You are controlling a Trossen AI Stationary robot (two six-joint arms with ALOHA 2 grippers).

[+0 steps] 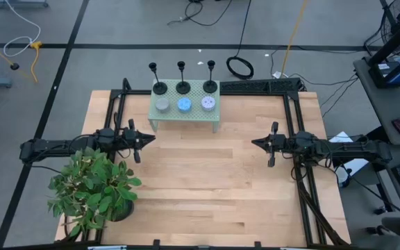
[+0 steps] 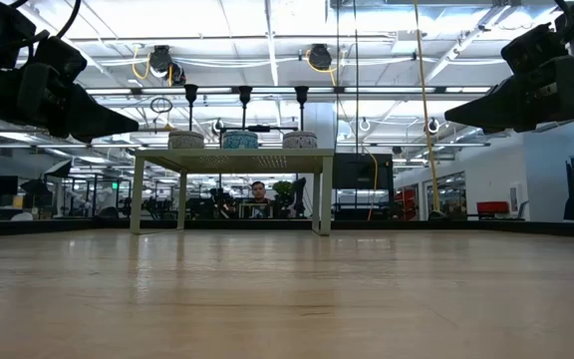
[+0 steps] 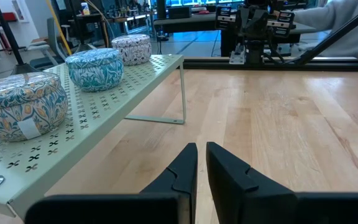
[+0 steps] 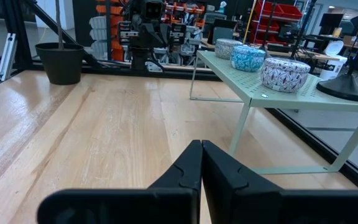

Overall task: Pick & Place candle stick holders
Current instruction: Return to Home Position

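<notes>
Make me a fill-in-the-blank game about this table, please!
The green shelf holds ____ candle stick holders along its back edge. The middle candle tin on it is ____. The potted plant stands by the ____ arm. The left gripper and right gripper both hold ____.
Missing words: three; blue; left; nothing.

No writing, brand, number or sign can be read in any view. The white sticker (image 3: 27, 129) on the nearest candle tin (image 3: 17, 102) shows no legible print.
</notes>
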